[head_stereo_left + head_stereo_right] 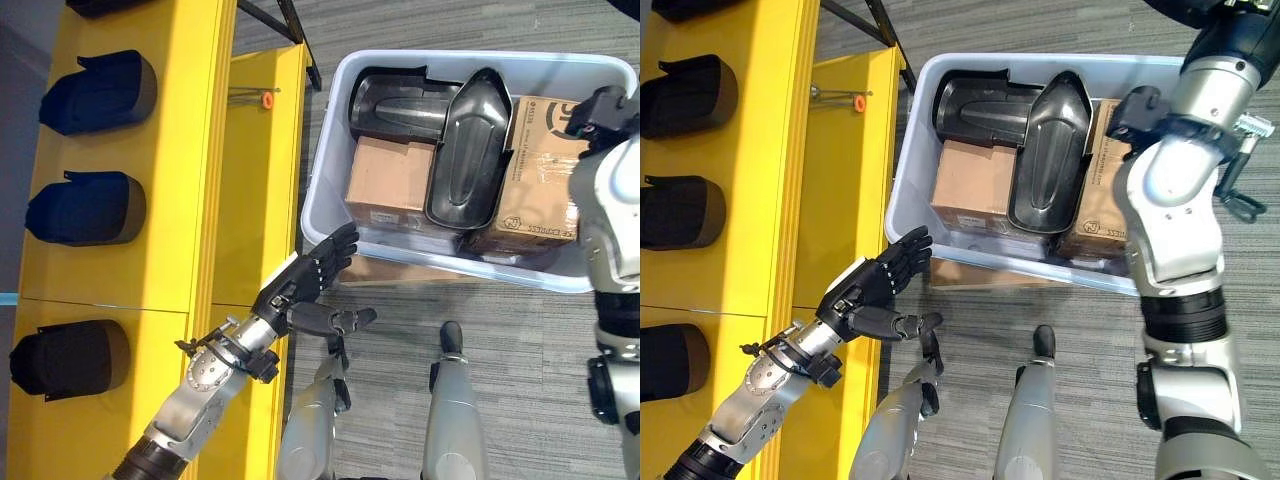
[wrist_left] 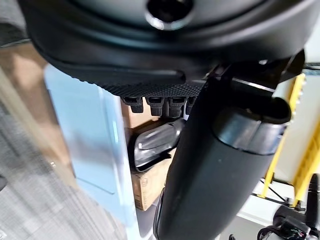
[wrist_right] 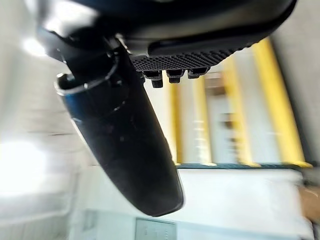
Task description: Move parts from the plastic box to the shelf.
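Yellow shelf [image 1: 170, 200] occupies the 9 o'clock side of the head views. Four dark parts [image 1: 88, 208] already sit on it in a column, well apart from one another, and bare yellow remains between them.

Left hand [image 1: 305, 275] hovers just beside the shelf's inner edge, near the plastic box's [image 1: 330, 130] 7 o'clock corner. Its fingers are spread wide and straight, thumb out toward 3 o'clock, and it holds nothing. Its wrist view looks past the fingers to the box wall and the dark parts inside.

The plastic box sits on the floor at 1 o'clock. Inside, two black moulded parts [image 1: 470, 150] lie on top of cardboard cartons [image 1: 392, 180], the long one overlapping the one behind it.

Right hand [image 3: 165, 70]: judging by the right eye view, the forearm hangs over the box's 3 o'clock end. In its own wrist view the fingers extend straight with nothing between them, so it is open and empty.

Assessment: the step in hand appears to be a reach for the next part. The upper long black part looks the free one; lifting it first should avoid dragging the one beneath. Approach over the rim, not through it, then close around the part's narrow end.

Clearance: the gap between box wall and shelf edge is narrow, and the left hand stands in it. A small orange-tipped item [image 1: 262, 97] lies on the lower shelf ledge near 11 o'clock; keep the carry path off it.
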Controlling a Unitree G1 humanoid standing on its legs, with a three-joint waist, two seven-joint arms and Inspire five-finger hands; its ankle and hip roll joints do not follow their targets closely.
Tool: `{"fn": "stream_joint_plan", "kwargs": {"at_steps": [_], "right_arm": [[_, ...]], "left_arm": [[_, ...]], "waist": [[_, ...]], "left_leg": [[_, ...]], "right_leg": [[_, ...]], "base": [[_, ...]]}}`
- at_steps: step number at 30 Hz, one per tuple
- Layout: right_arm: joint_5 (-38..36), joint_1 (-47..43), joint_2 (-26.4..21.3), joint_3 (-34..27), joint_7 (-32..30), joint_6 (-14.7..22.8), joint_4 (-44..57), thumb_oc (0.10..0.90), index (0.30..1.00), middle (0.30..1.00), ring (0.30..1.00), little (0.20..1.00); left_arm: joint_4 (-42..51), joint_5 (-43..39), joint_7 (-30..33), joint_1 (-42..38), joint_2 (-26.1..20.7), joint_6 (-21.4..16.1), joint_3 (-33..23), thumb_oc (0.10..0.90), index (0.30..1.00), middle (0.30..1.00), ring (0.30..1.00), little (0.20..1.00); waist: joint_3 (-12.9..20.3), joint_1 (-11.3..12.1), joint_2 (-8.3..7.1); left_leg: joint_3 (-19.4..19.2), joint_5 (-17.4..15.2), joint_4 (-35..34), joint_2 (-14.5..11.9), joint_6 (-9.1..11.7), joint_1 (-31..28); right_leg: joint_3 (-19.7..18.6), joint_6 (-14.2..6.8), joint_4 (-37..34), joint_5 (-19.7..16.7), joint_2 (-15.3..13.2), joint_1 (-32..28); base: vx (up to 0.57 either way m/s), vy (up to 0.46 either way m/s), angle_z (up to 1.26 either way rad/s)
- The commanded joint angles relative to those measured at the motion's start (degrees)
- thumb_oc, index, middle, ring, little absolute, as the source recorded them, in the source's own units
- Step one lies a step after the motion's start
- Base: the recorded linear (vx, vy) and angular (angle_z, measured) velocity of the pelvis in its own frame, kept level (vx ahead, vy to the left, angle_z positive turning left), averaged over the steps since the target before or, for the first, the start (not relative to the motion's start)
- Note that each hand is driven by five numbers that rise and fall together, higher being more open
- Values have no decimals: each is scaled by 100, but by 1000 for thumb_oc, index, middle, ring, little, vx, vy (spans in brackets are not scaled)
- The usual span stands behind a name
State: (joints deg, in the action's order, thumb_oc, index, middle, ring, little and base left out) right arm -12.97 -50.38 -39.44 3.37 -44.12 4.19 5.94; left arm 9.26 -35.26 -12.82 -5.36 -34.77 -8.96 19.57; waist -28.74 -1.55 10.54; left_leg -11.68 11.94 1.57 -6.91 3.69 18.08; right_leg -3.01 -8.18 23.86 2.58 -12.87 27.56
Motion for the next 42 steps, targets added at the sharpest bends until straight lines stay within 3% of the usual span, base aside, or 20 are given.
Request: {"fn": "stream_joint_plan", "kwargs": {"at_steps": [1,6,8,14,20,23,31,42], "right_arm": [[728,-581,-285,-238,32,428,180,900,1000,1000,1000,1000],[1171,-381,-142,-115,499,424,441,900,1000,1000,1000,1000],[1660,107,75,73,999,-166,622,900,1000,1000,1000,1000],[2374,1082,178,179,1661,-424,805,900,1000,1000,1000,1000],[2771,1433,72,442,1737,-325,682,900,1000,1000,1000,1000],[3270,1627,-43,609,1876,-567,658,900,1000,1000,1000,1000],[3340,1491,-114,843,1637,-773,153,900,1000,1000,1000,1000],[3137,1527,96,1045,1975,-1082,39,900,1000,1000,1000,1000]], "left_arm": [[807,-142,-81,-75,96,-603,-285,900,1000,1000,1000,1000],[815,-139,-137,-36,100,-612,-343,900,1000,1000,1000,1000],[859,-114,-237,8,167,-541,-477,900,1000,1000,1000,1000],[923,-4,-112,-18,259,-417,-621,900,1000,1000,1000,1000],[809,32,-13,-54,246,-441,-674,900,1000,1000,1000,1000],[780,84,-39,-16,228,-458,-726,900,1000,1000,1000,1000],[756,123,-137,-24,200,-498,-788,900,1000,1000,1000,1000],[732,7,-325,-31,266,-389,-837,900,1000,1000,1000,1000]], "waist": [[-105,-76,358],[-105,-81,346],[-105,-96,285],[-105,-210,211],[-105,-279,186],[-105,-277,193],[-105,-168,259],[-105,-148,311]], "left_leg": [[475,-974,409,-44,51,-215],[478,-971,376,-39,50,-275],[478,-981,351,-56,39,-326],[418,-989,309,-87,6,-306],[351,-945,271,-78,-12,-161],[309,-895,194,-50,-22,-37],[306,-831,198,53,-69,367],[270,-799,192,118,-97,594]], "right_leg": [[508,548,158,722,191,-321],[513,519,104,694,174,-390],[535,491,27,643,168,-461],[515,461,-79,560,185,-428],[493,440,-193,464,179,-287],[521,410,-326,381,144,-188],[556,405,-363,313,104,165],[542,414,-306,305,109,421]], "base": [[-1,39,1],[-2,5,-2],[0,0,0],[0,0,0],[-33,17,-3],[-54,32,-8],[-31,-8,-1],[0,0,0]]}}
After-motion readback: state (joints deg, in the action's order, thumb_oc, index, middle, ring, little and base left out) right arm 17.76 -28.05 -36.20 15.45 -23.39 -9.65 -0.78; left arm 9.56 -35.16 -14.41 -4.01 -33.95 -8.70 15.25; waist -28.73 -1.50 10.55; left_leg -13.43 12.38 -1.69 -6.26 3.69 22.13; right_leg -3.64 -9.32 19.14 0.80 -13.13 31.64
